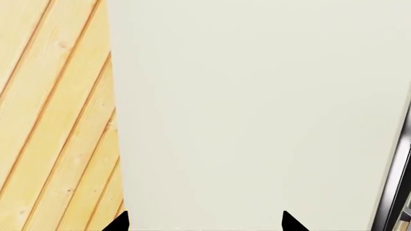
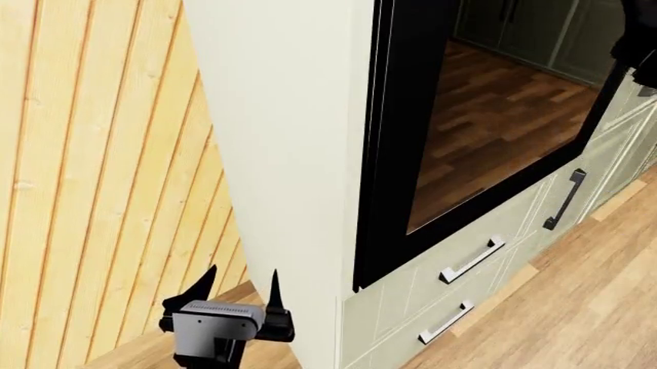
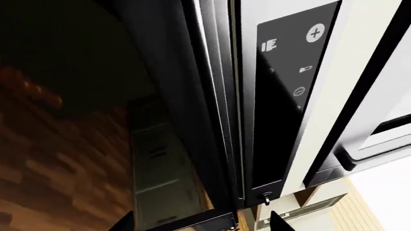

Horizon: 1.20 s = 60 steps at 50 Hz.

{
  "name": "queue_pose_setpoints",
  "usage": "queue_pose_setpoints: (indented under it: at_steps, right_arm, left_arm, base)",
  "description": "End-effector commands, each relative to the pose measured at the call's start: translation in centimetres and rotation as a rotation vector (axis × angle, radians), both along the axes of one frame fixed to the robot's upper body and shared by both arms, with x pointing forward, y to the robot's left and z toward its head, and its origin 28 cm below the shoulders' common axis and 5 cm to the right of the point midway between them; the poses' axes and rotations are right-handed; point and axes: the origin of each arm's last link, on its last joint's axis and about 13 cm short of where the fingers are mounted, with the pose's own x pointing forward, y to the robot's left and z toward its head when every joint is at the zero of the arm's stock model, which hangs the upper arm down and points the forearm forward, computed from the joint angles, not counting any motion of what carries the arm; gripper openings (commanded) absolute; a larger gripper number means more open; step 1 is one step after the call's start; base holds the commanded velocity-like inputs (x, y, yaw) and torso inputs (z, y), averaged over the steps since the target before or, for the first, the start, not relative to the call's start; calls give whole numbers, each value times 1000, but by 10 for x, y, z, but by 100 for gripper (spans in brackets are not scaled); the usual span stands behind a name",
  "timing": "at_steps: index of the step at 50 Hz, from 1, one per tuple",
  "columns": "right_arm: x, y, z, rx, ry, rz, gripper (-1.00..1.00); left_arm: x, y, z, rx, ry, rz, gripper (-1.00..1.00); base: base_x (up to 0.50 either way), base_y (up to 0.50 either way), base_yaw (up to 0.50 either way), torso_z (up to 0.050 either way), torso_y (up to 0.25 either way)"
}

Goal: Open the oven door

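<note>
The oven door (image 2: 493, 131) is a big black-framed panel whose dark glass mirrors a wood floor; it sits in a tall cream cabinet. Close up, the right wrist view shows the oven door (image 3: 96, 120) beside a black control strip (image 3: 286, 96) with a plus sign. My right gripper (image 3: 200, 224) is open at the door's edge, and a black bar (image 3: 212, 217) on that edge crosses between its fingertips. In the head view only a dark part of the right arm (image 2: 638, 46) shows at the door's far side. My left gripper (image 2: 242, 286) is open and empty, low beside the cabinet's side.
The cabinet's cream side panel (image 1: 257, 110) fills the left wrist view, against a pale wood-plank wall (image 2: 92, 177). Below the oven are two drawers with bar handles (image 2: 472, 260), and a cabinet door with a black handle (image 2: 565, 200) stands beside them. The floor (image 2: 585, 307) is light wood.
</note>
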Motion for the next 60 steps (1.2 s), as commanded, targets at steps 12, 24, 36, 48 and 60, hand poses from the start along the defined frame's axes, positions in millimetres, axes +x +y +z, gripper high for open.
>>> queue_pose_setpoints:
  at_steps: [12, 24, 36, 48, 60]
  right_arm:
    - [39, 13, 21, -33, -122, 45, 100]
    - [63, 23, 23, -52, -129, 110, 100]
    - [80, 37, 26, -85, -122, 194, 100]
    - [84, 39, 24, -82, -108, 210, 100]
    - [98, 36, 11, -57, -52, 195, -100]
  left_arm:
    - [-1, 0, -1, -26, 5, 24, 100]
    - [1, 1, -1, -38, 5, 41, 100]
    - [1, 0, 2, -56, 2, 51, 100]
    - [-1, 0, 2, -65, 5, 55, 100]
    - [-1, 1, 4, -80, 9, 60, 100]
  base:
    - [0, 0, 0, 0, 0]
    - [0, 0, 0, 0, 0]
    - [0, 0, 0, 0, 0]
    - [0, 0, 0, 0, 0]
    - [0, 0, 0, 0, 0]
